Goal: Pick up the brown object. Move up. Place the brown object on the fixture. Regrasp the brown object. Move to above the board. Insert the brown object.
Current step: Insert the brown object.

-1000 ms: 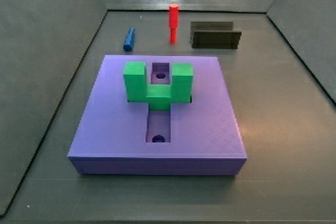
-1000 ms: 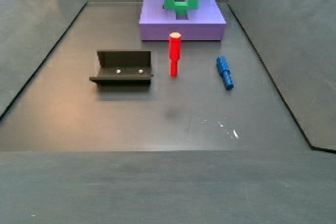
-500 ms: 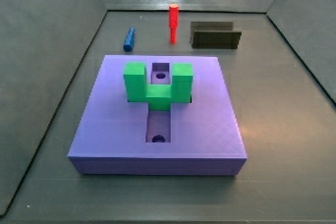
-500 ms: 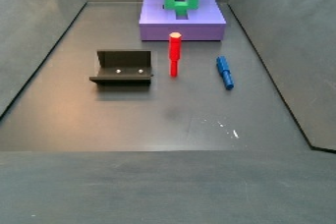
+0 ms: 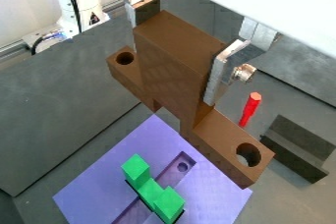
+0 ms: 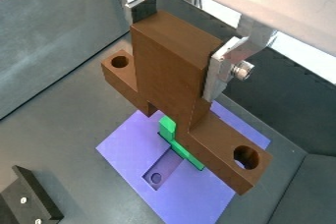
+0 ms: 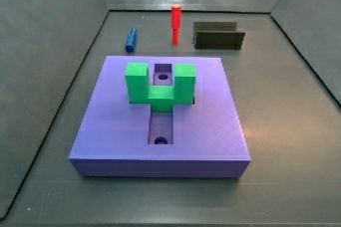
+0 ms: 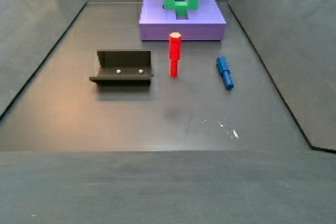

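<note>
Gripper (image 5: 178, 36) clamped on blocky brown object (image 5: 178, 66), over smooth lavender board (image 5: 105, 184).

Gripper (image 5: 178, 46) is out of frame in both side views, only wrist views show it; a sliver of brown object shows at the top edge of one side view. Near finger (image 6: 234, 59) visible; far finger mostly cut by the frame edge/behind the bar. Brown object hides part of board (image 5: 112, 189) slot and green block (image 6: 184, 147); fixture (image 6: 33, 203) clipped at the frame edge.
</note>
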Motion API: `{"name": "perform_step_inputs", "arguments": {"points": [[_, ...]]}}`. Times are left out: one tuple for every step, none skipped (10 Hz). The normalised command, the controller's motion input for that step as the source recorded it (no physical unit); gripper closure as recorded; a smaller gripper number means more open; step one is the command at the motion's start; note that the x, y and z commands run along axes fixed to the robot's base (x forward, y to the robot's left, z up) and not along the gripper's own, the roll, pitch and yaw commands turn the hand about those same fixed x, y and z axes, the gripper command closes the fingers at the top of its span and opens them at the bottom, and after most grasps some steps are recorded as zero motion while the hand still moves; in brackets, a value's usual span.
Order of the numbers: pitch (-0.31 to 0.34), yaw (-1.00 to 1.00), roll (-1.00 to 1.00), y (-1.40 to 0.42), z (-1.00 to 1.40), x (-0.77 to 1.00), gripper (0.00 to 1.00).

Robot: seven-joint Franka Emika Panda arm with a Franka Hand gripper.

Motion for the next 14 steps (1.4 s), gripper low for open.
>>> {"name": "perform_step_inputs", "arguments": {"points": [[-0.024, -0.46, -0.12, -0.01, -0.23, 0.09, 1.0], [-0.053, -0.85, -0.22, 0.0, -0.3, 0.03, 1.0], [-0.166, -0.85, -0.23, 0.0, -0.25, 0.0, 1.0], [-0.141, -0.86, -0.2, -0.03, -0.27, 0.0, 1.0], [-0.06, -0.85, -0.2, -0.02, -0.32, 0.0, 1.0], [-0.021, -0.82, -0.22, -0.02, -0.27, 0.0, 1.0], [-0.083, -0.82, -0.23, -0.07, -0.16, 0.0, 1.0], [-0.091, -0.76, -0.3, -0.07, -0.03, 0.0, 1.0], [-0.086, -0.71, -0.34, -0.06, 0.0, 0.0, 1.0], [-0.063, -0.68, -0.36, -0.04, 0.0, 0.0, 1.0], [-0.049, -0.67, -0.37, -0.04, 0.0, 0.01, 1.0], [-0.073, -0.72, -0.32, -0.05, 0.0, 0.0, 1.0], [-0.123, -0.82, -0.21, -0.05, -0.25, 0.0, 1.0], [-0.129, -0.82, -0.04, -0.16, -0.46, 0.05, 1.0]]}}
